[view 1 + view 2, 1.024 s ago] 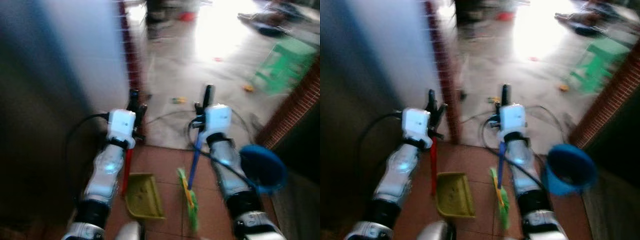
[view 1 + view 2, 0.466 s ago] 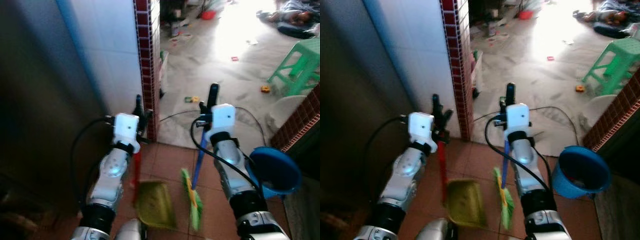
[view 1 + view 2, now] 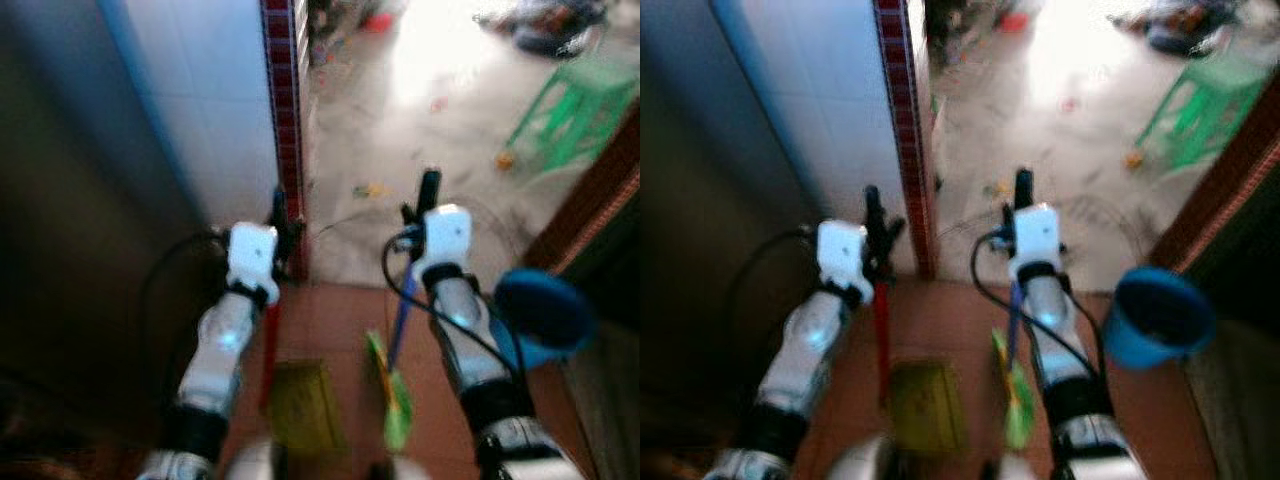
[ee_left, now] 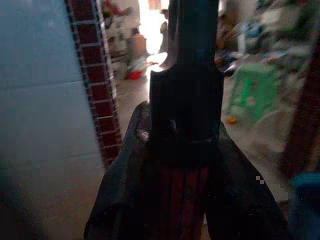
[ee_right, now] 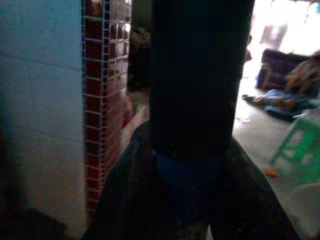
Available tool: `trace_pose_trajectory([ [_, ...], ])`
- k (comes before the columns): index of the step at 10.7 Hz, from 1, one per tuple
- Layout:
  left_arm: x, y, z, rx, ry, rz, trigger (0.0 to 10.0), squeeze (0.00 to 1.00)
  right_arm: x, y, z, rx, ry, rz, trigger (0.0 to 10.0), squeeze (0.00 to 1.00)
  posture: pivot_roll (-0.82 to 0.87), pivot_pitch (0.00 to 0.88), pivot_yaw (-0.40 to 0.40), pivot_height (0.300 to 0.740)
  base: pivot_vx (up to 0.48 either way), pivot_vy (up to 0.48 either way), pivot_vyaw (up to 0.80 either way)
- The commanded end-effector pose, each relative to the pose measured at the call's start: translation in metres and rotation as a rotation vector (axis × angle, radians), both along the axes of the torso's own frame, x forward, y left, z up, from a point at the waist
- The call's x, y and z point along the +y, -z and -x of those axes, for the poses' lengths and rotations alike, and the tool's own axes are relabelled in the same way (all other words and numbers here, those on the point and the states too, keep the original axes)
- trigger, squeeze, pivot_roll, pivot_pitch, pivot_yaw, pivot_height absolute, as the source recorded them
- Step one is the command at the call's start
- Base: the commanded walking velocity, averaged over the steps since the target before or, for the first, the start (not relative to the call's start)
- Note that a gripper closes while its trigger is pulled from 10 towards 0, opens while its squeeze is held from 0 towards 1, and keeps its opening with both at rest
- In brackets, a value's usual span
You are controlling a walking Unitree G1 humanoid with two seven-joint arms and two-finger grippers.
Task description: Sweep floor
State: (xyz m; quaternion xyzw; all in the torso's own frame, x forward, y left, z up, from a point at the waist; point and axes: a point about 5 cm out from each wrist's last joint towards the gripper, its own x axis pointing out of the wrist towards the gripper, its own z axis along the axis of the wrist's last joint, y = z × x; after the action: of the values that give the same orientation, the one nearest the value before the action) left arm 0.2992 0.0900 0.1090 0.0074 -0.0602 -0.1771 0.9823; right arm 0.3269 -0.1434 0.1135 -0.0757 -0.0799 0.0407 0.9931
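**Both grippers carrying sweeping tools at the tiled pillar**

The robot is standing on terracotta floor tiles [image 3: 330,320] just short of a red-brick-edged pillar [image 3: 283,110], and everything here is placed from that pillar.

The left gripper [image 3: 280,215] is sitting right in front of the pillar's foot, its black fingers [image 4: 186,95] closing around a red handle [image 3: 268,335]. That handle is running down to a yellow-green dustpan [image 3: 303,405], which is hanging low over the tiles on the robot's side of the pillar. In the left wrist view the red handle is showing pinched between the fingers, so the jaws are clamping it with no gap to speak of.

The right gripper [image 3: 428,195] is hovering to the right of the pillar, fingers pointing forward. Its jaws are pressing together on a blue broom handle [image 3: 402,310], visible as a blue shaft in the right wrist view. The green broom head [image 3: 393,395] is hanging beside the dustpan, near but apart from it.

A blue bucket [image 3: 540,320] is sitting further right of the pillar, beside the right forearm. Beyond the pillar, pale grey floor [image 3: 420,130] is stretching away with small bits of litter [image 3: 368,190] scattered on it, and a green stool [image 3: 570,105] is standing well off to the right. The head views are blurring slightly.
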Motion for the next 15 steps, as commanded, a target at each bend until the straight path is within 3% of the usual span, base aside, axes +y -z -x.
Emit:
trace_pose_trajectory([
  [1,0.0042,-0.0153,-0.0028,-0.056,-0.003,0.027,10.0,0.0,0.0038,-0.0083,-0.0046,-0.026,0.004,0.009,10.0,0.0,-0.01,0.0,0.005,0.74,0.0,0.0,0.0],
  [6,0.0021,-0.0141,0.0002,-0.036,0.017,0.039,10.0,0.0,0.0045,-0.0085,-0.0055,-0.021,0.008,0.018,10.0,0.0,-0.01,0.0,-0.006,0.74,-0.059,0.0,-0.52],
  [11,0.0015,-0.0129,0.0011,-0.027,0.023,0.034,10.0,0.0,0.0058,-0.0083,-0.0062,-0.02,0.004,0.02,10.0,0.0,-0.01,0.0,-0.006,0.74,-0.282,0.0,0.0],
  [15,0.0052,-0.0134,0.0001,-0.02,0.003,0.049,10.0,0.0,0.0058,-0.0066,-0.0051,-0.015,0.009,0.022,10.0,0.0,-0.01,0.0,-0.003,0.74,0.0,0.0,0.0],
])
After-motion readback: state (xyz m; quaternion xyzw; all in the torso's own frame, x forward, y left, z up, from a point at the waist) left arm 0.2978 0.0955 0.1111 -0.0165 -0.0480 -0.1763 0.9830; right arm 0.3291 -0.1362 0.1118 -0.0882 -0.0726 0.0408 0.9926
